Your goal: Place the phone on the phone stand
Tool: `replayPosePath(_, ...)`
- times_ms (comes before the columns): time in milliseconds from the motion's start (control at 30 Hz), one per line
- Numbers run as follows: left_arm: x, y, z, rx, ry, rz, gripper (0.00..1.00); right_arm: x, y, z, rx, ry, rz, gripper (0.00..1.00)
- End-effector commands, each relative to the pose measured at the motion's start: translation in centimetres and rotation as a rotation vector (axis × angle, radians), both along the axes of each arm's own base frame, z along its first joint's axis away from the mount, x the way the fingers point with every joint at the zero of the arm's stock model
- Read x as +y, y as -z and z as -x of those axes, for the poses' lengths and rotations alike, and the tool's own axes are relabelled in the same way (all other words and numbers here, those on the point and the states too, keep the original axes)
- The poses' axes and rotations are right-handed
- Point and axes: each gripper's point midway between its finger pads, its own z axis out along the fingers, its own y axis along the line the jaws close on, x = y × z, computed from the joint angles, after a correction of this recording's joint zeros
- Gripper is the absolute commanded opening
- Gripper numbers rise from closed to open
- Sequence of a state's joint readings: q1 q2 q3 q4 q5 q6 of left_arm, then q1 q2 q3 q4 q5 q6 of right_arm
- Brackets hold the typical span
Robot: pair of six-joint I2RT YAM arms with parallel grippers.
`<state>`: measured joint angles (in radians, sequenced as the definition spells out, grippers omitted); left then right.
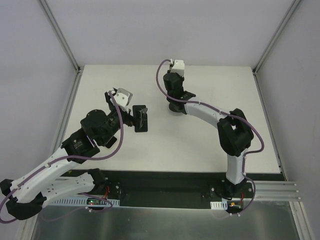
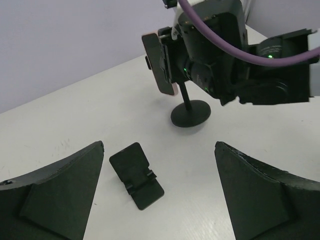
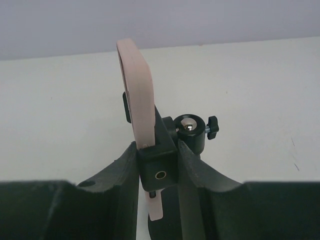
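Note:
The phone (image 3: pixel 137 95), pale pink and seen edge-on, stands upright in the black clamp (image 3: pixel 160 167) of the phone stand, a thin pole on a round black base (image 2: pixel 191 113). My right gripper (image 3: pixel 157 160) is shut on it: one finger presses the phone's face and the other the clamp's back. In the left wrist view the phone (image 2: pixel 159 62) shows above the base, with the right gripper behind it. My left gripper (image 2: pixel 159 144) hangs open to the left, with nothing in it.
A small black folding stand (image 2: pixel 136 175) lies opened on the white table (image 1: pixel 200 145), below and between the left fingers. The stand's ball head with its thumbscrew (image 3: pixel 191 127) sits just behind the clamp. Frame posts and grey walls bound the table.

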<state>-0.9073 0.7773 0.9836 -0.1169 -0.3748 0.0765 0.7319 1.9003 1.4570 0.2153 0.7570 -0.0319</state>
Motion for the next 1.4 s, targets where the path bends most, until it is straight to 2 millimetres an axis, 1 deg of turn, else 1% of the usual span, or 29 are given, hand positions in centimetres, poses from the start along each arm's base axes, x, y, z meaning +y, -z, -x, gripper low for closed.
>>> replayPosePath(0,-0.5,-0.7,-0.5,-0.010,0.007,0.041,0.91,0.6,-6.0,-5.6,-0.211,0.015,-0.169,0.00)
replayPosePath(67,-0.6,-0.3,-0.8,0.001,0.003,0.037,0.90,1.3,-7.2,-6.9,-0.267,-0.017,-0.191,0.00)
replayPosePath(100,-0.7,-0.1,-1.0,0.008,0.004,0.037,0.90,1.5,-6.7,-7.4,-0.276,-0.024,-0.181,0.00)
replayPosePath(133,-0.4,0.0,-1.4,0.016,-0.011,0.043,0.90,1.6,-7.8,-7.7,-0.324,-0.032,-0.173,0.00)
replayPosePath(200,-0.8,0.5,-1.9,0.045,0.008,0.053,0.89,2.2,-8.7,-8.3,-0.377,-0.065,-0.176,0.00)
replayPosePath(233,-0.8,0.7,-2.3,0.076,0.006,0.088,0.89,2.4,-9.7,-8.5,-0.413,-0.076,-0.186,0.00)
replayPosePath(267,-0.6,1.1,-2.9,0.105,0.022,0.107,0.88,2.5,-10.1,-8.8,-0.426,-0.086,-0.176,0.00)
replayPosePath(333,-0.7,1.4,-3.3,0.156,0.034,0.165,0.87,2.7,-10.3,-9.6,-0.450,-0.083,-0.185,0.00)
replayPosePath(367,-0.1,1.7,-4.1,0.173,0.013,0.173,0.86,2.9,-10.1,-9.6,-0.455,-0.089,-0.189,0.00)
replayPosePath(400,-0.4,1.7,-4.1,0.182,0.035,0.179,0.86,3.0,-9.1,-9.9,-0.452,-0.096,-0.183,0.00)
replayPosePath(500,0.1,2.6,-5.1,0.213,0.005,0.183,0.85,3.3,-8.6,-9.9,-0.491,-0.121,-0.168,0.00)
replayPosePath(533,-0.1,2.8,-5.1,0.226,0.020,0.185,0.85,3.1,-7.8,-9.5,-0.496,-0.119,-0.167,0.00)
replayPosePath(600,-0.1,3.3,-5.7,0.246,0.017,0.186,0.83,2.4,-7.2,-9.2,-0.501,-0.122,-0.161,0.00)
replayPosePath(633,-0.3,3.2,-5.6,0.255,0.034,0.196,0.82,2.1,-5.8,-8.7,-0.490,-0.130,-0.155,0.00)
replayPosePath(667,-0.4,3.4,-5.6,0.266,0.038,0.200,0.82,2.2,-5.0,-8.5,-0.482,-0.154,-0.148,0.00)
replayPosePath(733,-0.3,3.4,-5.7,0.277,0.047,0.215,0.81,2.1,-4.6,-8.0,-0.478,-0.163,-0.138,0.00)
replayPosePath(767,-0.3,3.2,-5.7,0.278,0.050,0.221,0.80,1.9,-3.3,-7.7,-0.455,-0.173,-0.132,0.00)
replayPosePath(800,-0.3,3.3,-5.6,0.281,0.051,0.223,0.79,1.9,-3.8,-7.3,-0.465,-0.183,-0.136,0.00)
replayPosePath(833,-0.2,3.1,-5.7,0.277,0.052,0.225,0.79,1.7,-3.7,-7.0,-0.469,-0.184,-0.140,0.00)
replayPosePath(867,0.0,3.0,-5.6,0.271,0.045,0.226,0.79,1.5,-3.0,-6.6,-0.454,-0.187,-0.140,0.00)
replayPosePath(933,0.3,2.9,-5.7,0.260,0.035,0.220,0.79,1.1,-3.2,-6.1,-0.461,-0.188,-0.146,0.00)
replayPosePath(1033,0.6,2.7,-5.6,0.244,0.025,0.217,0.79,0.7,-2.3,-6.0,-0.449,-0.234,-0.134,0.00)
replayPosePath(1133,0.6,2.8,-5.6,0.244,0.025,0.213,0.79,0.2,-1.5,-6.7,-0.421,-0.339,-0.138,0.00)
replayPosePath(1200,0.5,2.8,-5.6,0.247,0.028,0.214,0.79,-0.8,-1.1,-7.4,-0.379,-0.440,-0.154,0.00)
replayPosePath(1233,0.5,2.8,-5.6,0.249,0.032,0.213,0.79,-1.6,-1.1,-7.7,-0.369,-0.454,-0.172,0.00)
replayPosePath(1267,0.4,2.9,-5.6,0.251,0.033,0.213,0.79,-2.9,-1.4,-8.2,-0.367,-0.528,-0.186,0.00)
replayPosePath(1300,0.4,2.9,-5.6,0.252,0.035,0.212,0.79,-3.6,-1.2,-8.5,-0.349,-0.565,-0.212,0.00)
replayPosePath(1333,0.3,3.0,-5.6,0.256,0.037,0.212,0.79,-4.2,-2.1,-9.2,-0.357,-0.599,-0.208,0.00)
replayPosePath(1367,0.3,3.1,-5.7,0.260,0.037,0.212,0.79,-5.4,-1.8,-9.8,-0.336,-0.662,-0.192,0.00)
